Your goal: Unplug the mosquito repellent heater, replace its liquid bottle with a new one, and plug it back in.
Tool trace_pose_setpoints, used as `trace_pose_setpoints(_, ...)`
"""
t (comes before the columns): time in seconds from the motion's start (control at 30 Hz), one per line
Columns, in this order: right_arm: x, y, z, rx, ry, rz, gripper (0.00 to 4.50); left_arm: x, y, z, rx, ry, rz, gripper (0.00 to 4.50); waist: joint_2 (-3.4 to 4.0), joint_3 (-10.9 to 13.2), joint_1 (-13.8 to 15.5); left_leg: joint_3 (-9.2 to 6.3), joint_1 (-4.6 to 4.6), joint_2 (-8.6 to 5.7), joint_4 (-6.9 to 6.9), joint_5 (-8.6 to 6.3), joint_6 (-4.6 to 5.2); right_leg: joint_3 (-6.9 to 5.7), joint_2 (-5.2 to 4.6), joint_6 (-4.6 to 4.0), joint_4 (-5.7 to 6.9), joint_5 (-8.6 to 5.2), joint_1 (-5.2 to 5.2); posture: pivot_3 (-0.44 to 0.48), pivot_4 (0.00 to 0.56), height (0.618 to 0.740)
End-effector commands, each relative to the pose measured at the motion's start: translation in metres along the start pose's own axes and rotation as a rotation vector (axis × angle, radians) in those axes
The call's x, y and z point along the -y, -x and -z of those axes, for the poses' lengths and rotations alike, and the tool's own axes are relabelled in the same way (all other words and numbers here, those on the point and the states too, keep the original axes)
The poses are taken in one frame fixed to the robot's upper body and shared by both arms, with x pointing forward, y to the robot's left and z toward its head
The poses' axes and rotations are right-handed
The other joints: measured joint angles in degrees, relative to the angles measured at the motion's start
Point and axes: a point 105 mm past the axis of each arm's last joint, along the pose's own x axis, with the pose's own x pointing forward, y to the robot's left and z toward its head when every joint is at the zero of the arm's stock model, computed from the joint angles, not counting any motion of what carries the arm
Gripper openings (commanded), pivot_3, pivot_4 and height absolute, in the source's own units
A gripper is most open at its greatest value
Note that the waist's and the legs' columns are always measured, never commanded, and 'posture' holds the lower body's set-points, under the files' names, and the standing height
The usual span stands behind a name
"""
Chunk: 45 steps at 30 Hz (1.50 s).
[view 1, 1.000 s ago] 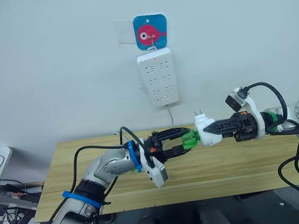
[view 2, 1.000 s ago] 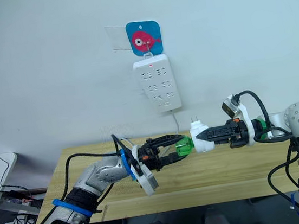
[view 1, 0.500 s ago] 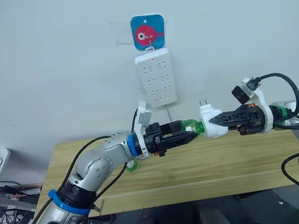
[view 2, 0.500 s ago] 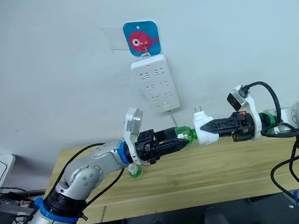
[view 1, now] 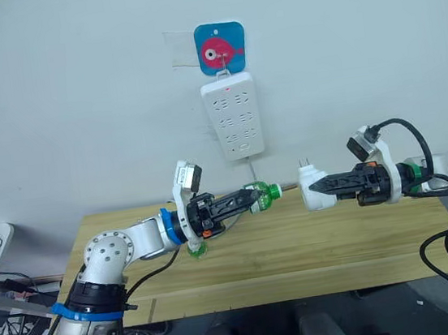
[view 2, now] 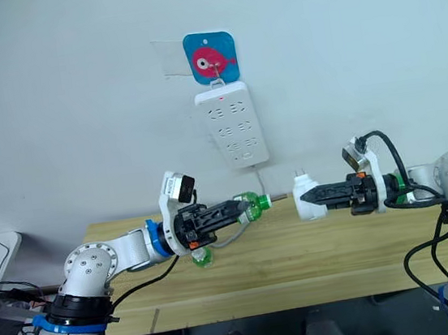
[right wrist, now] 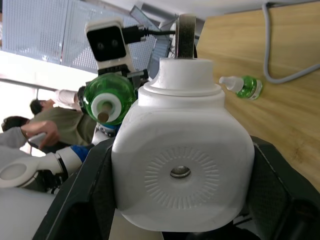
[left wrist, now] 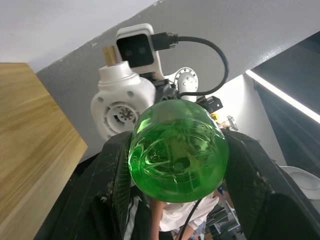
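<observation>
White wall and a long white power strip (view 1: pixel 233 117) back the wooden table (view 1: pixel 299 248). Half a second ago the green liquid bottle (view 1: pixel 262 196) sat at the small white rounded plastic heater (view 1: pixel 314 187); now it is apart, clamped in the left end effector (view 1: pixel 245 202). The right end effector (view 1: pixel 331 186) grips the heater. A second green bottle (view 1: pixel 196 250) lies beneath the left end effector. Probably the old bottle is out.

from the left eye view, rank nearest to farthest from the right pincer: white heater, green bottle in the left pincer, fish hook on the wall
1. Small white rounded plastic heater: clamped in the right pincer itself.
2. Green liquid bottle: held by the left pincer, just across a small gap.
3. Blue square wall hook with a pink fish: high on the wall, above the power strip.
</observation>
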Motion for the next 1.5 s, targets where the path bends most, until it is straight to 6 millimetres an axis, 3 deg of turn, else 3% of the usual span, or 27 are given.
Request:
trace_pose_setpoints(0.03, 0.002, 0.016, -0.014, 0.080, 0.033, 0.062, 3.00, 0.009, 0.008, -0.002, 0.002, -0.041, 0.006, 2.28, 0.00, 0.0, 0.0, 0.01, 0.00, 0.00, 0.00, 0.00, 0.00, 0.02, 0.00, 0.00, 0.00, 0.00, -0.01, -0.094, 0.149, 0.740)
trace_pose_setpoints(0.2, 0.052, 0.039, -0.018, 0.109, 0.097, 0.397, 3.00, 0.007, 0.015, 0.003, 0.008, -0.052, -0.031, 2.28, -0.01, 0.0, 0.2, 0.02, 0.00, 0.00, -0.01, 0.00, 0.00, 0.01, 0.00, 0.00, 0.00, 0.00, -0.01, -0.077, 0.160, 0.740)
trace_pose_setpoints(0.27, 0.101, 0.069, -0.004, 0.019, 0.155, 0.711, 3.00, 0.007, 0.014, 0.007, 0.009, -0.053, -0.030, 2.28, -0.02, 0.0, 0.3, 0.03, 0.00, 0.00, -0.01, 0.00, 0.00, 0.01, -0.01, 0.00, -0.03, 0.00, 0.00, -0.064, 0.163, 0.740)
trace_pose_setpoints(0.33, 0.127, 0.095, 0.006, -0.073, 0.212, 0.885, 3.00, 0.008, 0.012, 0.010, 0.012, -0.060, -0.028, 2.28, -0.06, 0.1, 0.7, 0.05, 0.01, -0.01, -0.01, 0.00, 0.00, 0.01, -0.01, 0.00, -0.07, 0.00, 0.01, -0.054, 0.166, 0.740)
trace_pose_setpoints(0.57, 0.164, 0.141, 0.014, -0.240, 0.307, 1.135, 3.00, 0.008, 0.016, 0.020, 0.012, -0.066, -0.040, 2.28, 0.13, 0.5, 1.0, 0.26, 0.12, -0.02, -0.02, 0.00, -0.01, 0.19, -0.01, -0.02, -0.01, 0.00, -0.01, -0.028, 0.179, 0.740)
trace_pose_setpoints(0.77, 0.177, 0.140, 0.018, -0.254, 0.259, 1.147, 3.00, 0.007, 0.017, 0.025, 0.013, -0.070, -0.054, 2.28, 0.07, 0.7, 1.4, 0.19, 0.13, 0.01, -0.04, 0.00, -0.01, 0.15, -0.01, -0.05, -0.01, 0.00, 0.02, -0.002, 0.191, 0.740)
trace_pose_setpoints(1.33, 0.184, 0.149, 0.031, -0.172, 0.077, 1.188, 3.00, 0.004, 0.017, 0.031, 0.000, -0.076, -0.061, 2.28, 0.03, 1.6, 2.1, 0.13, 0.11, 0.03, -0.05, 0.00, -0.01, 0.13, -0.11, -0.07, -0.02, 0.00, 0.04, -0.006, 0.198, 0.740)
trace_pose_setpoints(1.47, 0.184, 0.152, 0.031, -0.157, 0.072, 1.195, 4.32, 0.004, 0.016, 0.035, -0.024, -0.078, -0.051, 2.28, 0.03, 1.6, 2.0, 0.13, 0.10, 0.03, -0.05, 0.00, -0.01, 0.13, -0.11, -0.07, -0.02, 0.00, 0.04, -0.014, 0.200, 0.740)
trace_pose_setpoints(1.5, 0.183, 0.152, 0.030, -0.150, 0.076, 1.190, 4.46, 0.004, 0.017, 0.035, -0.029, -0.078, -0.050, 2.28, 0.03, 1.6, 2.0, 0.14, 0.10, 0.03, -0.05, 0.00, -0.01, 0.13, -0.11, -0.07, -0.02, 0.00, 0.04, -0.017, 0.199, 0.740)
